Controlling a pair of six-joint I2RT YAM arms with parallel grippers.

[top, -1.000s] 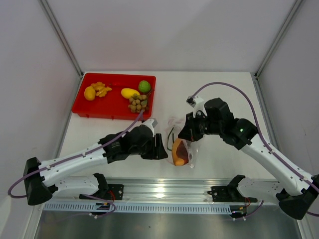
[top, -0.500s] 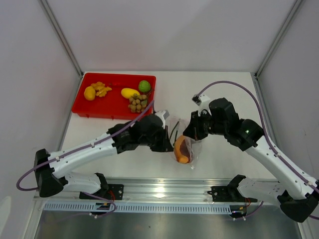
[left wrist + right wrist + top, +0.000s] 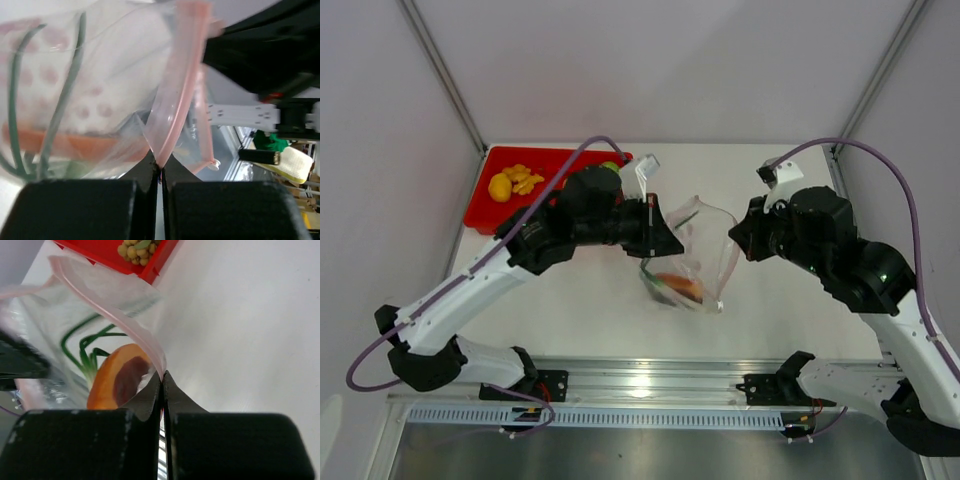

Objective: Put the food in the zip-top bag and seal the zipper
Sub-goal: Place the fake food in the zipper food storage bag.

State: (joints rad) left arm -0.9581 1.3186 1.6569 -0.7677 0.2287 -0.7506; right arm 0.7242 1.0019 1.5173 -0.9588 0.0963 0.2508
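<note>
Inside zip-top bag (image 3: 708, 232), blurred orange food (image 3: 682, 288)

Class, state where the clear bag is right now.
Top view: the bag is mid-table, pinched between the left gripper and right gripper, right of the red tray.

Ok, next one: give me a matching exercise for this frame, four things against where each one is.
Things:
1. lemon
2. orange half
3. bag
4. tray

Places:
A. on the far-left corner of the table
B. held up between the left gripper and the right gripper, both shut on its pink edge
C. inside the bag
D. in the tray

Pairs: 1-D, 2-C, 3-B, 4-A.
</note>
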